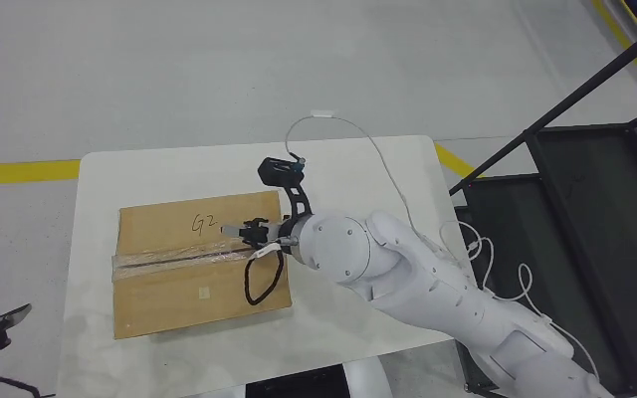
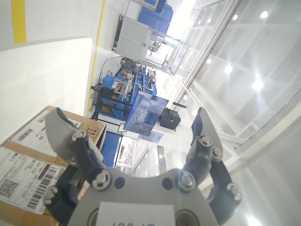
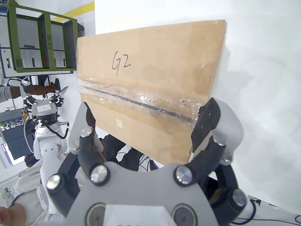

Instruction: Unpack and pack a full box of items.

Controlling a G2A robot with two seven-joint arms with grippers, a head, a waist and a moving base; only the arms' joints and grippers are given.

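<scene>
A shut cardboard box [image 1: 189, 264] marked "G2" lies on the white table [image 1: 348, 169], with clear tape along its top seam [image 3: 141, 99]. My right gripper [image 1: 254, 237] is over the box's end at the seam. In the right wrist view it [image 3: 149, 109] is open, with a finger on each side of the box [image 3: 150, 55]. My left gripper [image 2: 128, 114] is open and holds nothing, pointing up and away beside the labelled side of the box [image 2: 23, 142]. The right wrist view also shows that left gripper [image 3: 43, 92] off the table's far side.
A black metal frame [image 1: 567, 199] stands off the table's right side. A white cable [image 1: 368, 149] arcs over the table's back. A green rack [image 3: 42, 36] stands beyond the table. Bare tabletop [image 3: 258, 48] lies around the box.
</scene>
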